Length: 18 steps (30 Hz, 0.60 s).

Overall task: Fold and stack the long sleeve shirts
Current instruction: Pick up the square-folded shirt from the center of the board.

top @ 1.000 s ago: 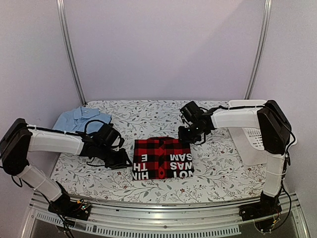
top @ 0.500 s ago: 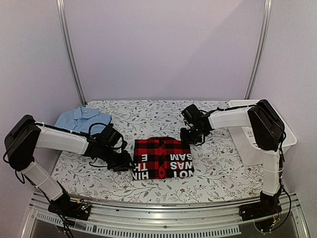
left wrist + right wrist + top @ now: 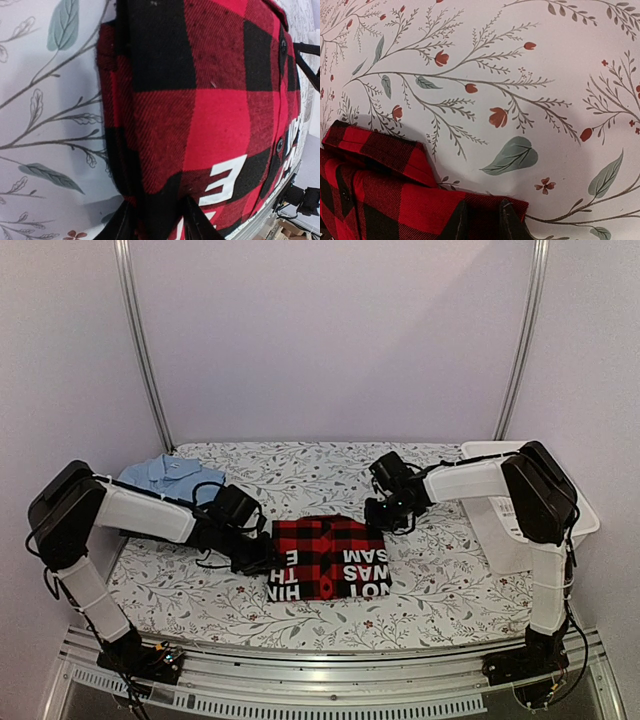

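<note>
Since the flannel shirt (image 3: 325,558) lies folded into a compact rectangle at the middle of the worktop (image 3: 300,475), its long axis running left to right between the two arms, each arm meets it at its own end. The left gripper (image 3: 262,556) sits at the left short edge. In its wrist view, the thick folded edge fills the gap between the half-closed fingers, though I cannot tell whether they actually pinch it. The right gripper (image 3: 385,520) is at the far right corner, with its fingers drawn narrow on a tab of red cloth, so it appears to have hold of that corner.

The light blue shirt (image 3: 160,476) lies folded at the far left, beyond the left arm and well apart from the flannel. If that is where the stack goes, the flannel must travel leftward and away. The left arm would lead that move as the nearer one, while the right arm has the long reach.
</note>
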Available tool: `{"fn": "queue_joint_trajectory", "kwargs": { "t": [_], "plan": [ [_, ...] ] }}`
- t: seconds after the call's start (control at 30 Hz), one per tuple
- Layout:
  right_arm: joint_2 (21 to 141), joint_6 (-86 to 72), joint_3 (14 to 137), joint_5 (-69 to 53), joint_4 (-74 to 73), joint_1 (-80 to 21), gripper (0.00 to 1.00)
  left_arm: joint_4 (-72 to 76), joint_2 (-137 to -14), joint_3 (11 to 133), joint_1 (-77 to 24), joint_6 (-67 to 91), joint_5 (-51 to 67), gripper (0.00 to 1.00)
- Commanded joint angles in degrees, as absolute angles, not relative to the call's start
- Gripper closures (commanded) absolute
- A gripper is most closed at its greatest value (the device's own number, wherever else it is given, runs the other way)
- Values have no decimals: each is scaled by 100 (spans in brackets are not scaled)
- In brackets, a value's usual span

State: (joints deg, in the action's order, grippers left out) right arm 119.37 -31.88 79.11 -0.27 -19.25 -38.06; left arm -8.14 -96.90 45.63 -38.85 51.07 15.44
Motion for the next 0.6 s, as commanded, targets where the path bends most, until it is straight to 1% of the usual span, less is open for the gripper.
{"fn": "queue_joint_trajectory", "kwargs": {
  "t": [0.0, 0.23, 0.4, 0.57],
  "plan": [
    [11914, -3117, 7702, -200, -2023, -3779, 79, -1052, -10043, 4506, -3835, 5209, 1143, 68],
    [11807, -3078, 7664, -232, -1984, -3779, 79, -972, -10037, 4498, -3839, 5241, 1258, 82],
    [11747, -3054, 7676, -331, -1925, -3779, 77, -987, -9983, 4546, -3832, 5172, 1365, 100],
    [11613, -3023, 7680, -332, -1993, -3779, 71, -1382, -9904, 4716, -3830, 4931, 1231, 100]
  ]
}}
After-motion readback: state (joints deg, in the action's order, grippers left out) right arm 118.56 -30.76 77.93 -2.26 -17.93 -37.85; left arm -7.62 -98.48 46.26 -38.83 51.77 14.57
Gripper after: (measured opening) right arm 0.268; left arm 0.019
